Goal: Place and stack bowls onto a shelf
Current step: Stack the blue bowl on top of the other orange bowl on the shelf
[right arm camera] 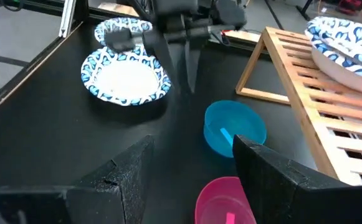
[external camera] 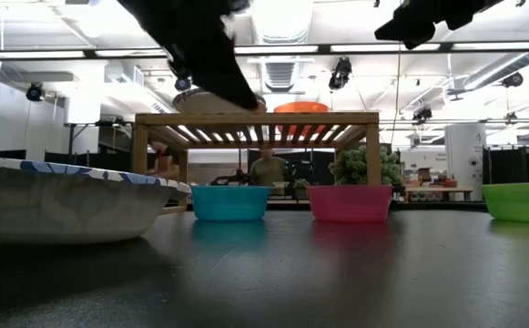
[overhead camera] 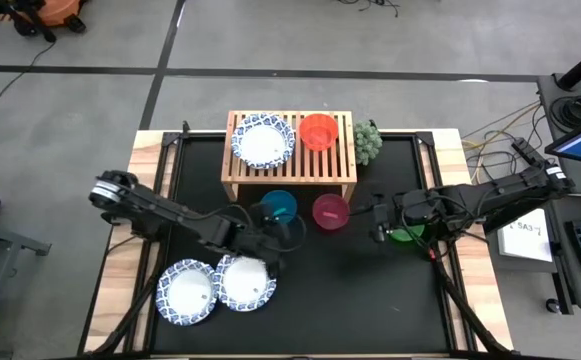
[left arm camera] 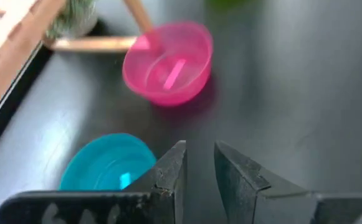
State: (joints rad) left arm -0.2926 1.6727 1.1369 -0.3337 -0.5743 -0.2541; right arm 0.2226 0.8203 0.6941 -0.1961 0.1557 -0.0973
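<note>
Hovering beside the teal bowl (overhead camera: 279,206), the left claw (overhead camera: 267,243) holds nothing, fingers slightly parted; right claw (overhead camera: 382,224) spread.

2 dark arms (overhead camera: 170,213), wedge-shaped fingers (left arm camera: 171,174)

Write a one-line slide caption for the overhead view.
Two bowls sit on the wooden shelf while the left gripper hovers near the teal bowl and the right gripper waits beside the green bowl.
</note>
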